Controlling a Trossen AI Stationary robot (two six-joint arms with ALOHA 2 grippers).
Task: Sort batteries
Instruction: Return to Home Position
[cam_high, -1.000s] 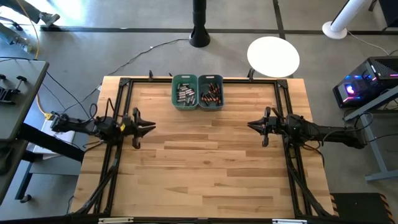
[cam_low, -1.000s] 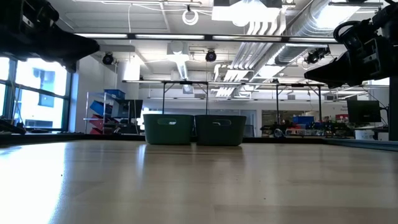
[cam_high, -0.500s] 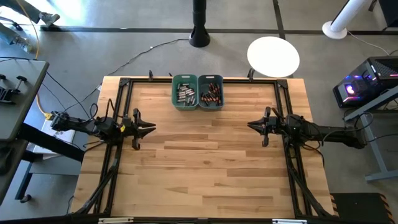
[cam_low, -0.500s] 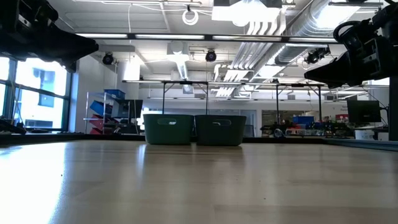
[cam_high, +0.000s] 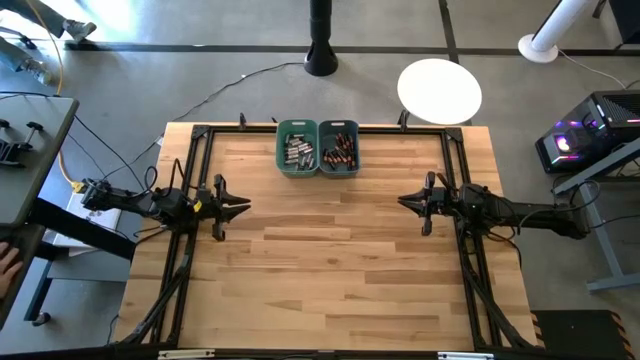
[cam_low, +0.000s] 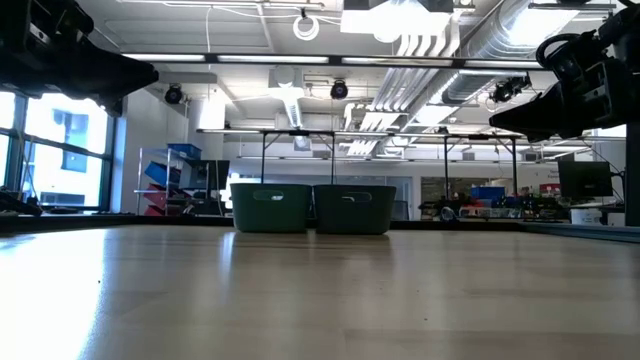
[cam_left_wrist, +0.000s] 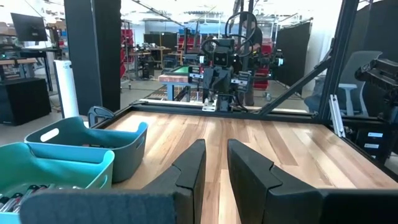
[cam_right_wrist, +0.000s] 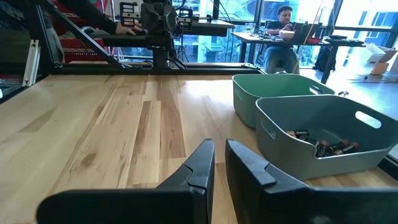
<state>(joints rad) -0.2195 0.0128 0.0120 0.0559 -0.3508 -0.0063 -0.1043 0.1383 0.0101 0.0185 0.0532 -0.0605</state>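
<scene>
Two teal bins stand side by side at the table's far edge. The left bin (cam_high: 297, 148) holds silvery-grey batteries (cam_high: 296, 153). The right bin (cam_high: 339, 148) holds dark batteries with copper bands (cam_high: 340, 153) (cam_right_wrist: 324, 147). My left gripper (cam_high: 245, 207) (cam_left_wrist: 216, 152) hovers level over the table's left side, its fingers a narrow gap apart with nothing between them. My right gripper (cam_high: 402, 201) (cam_right_wrist: 219, 149) hovers level over the right side, fingers almost together and holding nothing. Each points toward the other across bare wood, well short of the bins.
A black frame (cam_high: 200, 140) runs around the wooden tabletop. Bare planks (cam_high: 330, 250) stretch between the grippers and toward the near edge. A person's hand (cam_high: 8, 262) shows off the table at the far left. A seated person (cam_right_wrist: 283, 15) is in the room beyond.
Both arms and the bins have kept still. A person's hand has come into view at the left, off the table.
</scene>
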